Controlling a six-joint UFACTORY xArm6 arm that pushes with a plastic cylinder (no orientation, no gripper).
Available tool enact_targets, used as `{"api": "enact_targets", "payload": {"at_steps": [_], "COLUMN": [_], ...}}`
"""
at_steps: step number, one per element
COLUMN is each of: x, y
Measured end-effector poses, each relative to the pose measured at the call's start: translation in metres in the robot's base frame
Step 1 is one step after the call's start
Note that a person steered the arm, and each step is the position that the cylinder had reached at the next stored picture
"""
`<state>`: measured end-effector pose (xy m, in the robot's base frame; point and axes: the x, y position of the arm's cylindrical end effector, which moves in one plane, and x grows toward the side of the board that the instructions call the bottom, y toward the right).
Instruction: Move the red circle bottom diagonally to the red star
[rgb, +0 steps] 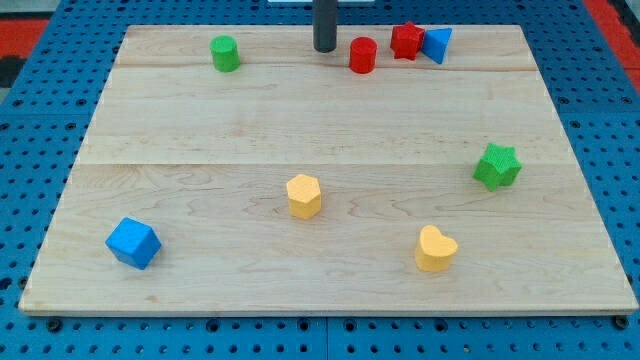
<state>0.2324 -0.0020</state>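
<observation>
The red circle (362, 55) stands near the view's top, just right of centre. The red star (406, 40) lies up and to the right of it, close but apart, touching a blue triangle (437, 44) on its right. My tip (325, 48) is the lower end of the dark rod coming down from the view's top. It rests on the board just left of the red circle, with a small gap between them.
A green circle (225, 53) is at the top left. A green star (497, 166) is at the right. A yellow hexagon (303, 196) is in the middle, a yellow heart (435, 249) at the bottom right, a blue cube (133, 243) at the bottom left. The wooden board (200, 130) lies on a blue pegboard.
</observation>
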Motion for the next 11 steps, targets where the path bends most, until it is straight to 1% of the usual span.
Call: {"api": "enact_targets", "payload": {"at_steps": [2,5,6,7,8,9,10,11], "x": [0.004,0.004,0.036,0.084,0.157,0.182,0.195,0.236], "y": [0.048,0.007,-0.001,-0.001,0.0,-0.062,-0.134,-0.175]}}
